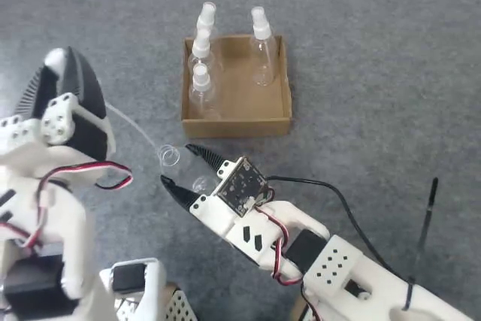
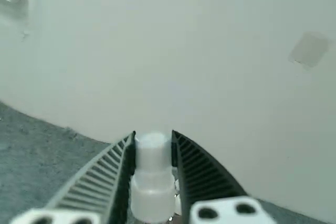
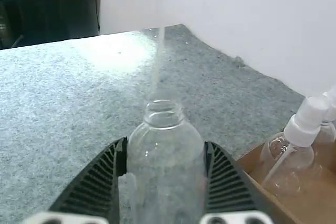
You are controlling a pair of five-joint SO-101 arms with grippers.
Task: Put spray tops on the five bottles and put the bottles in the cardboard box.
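Four topped bottles stand in the cardboard box; my right gripper clasps the fifth bottle, my left gripper its unseated spray top.

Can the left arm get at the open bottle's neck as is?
Likely yes. The right end effector clamps the bottle by its body, leaving the neck uncovered; the tube of the spray top in the left end effector ends there.
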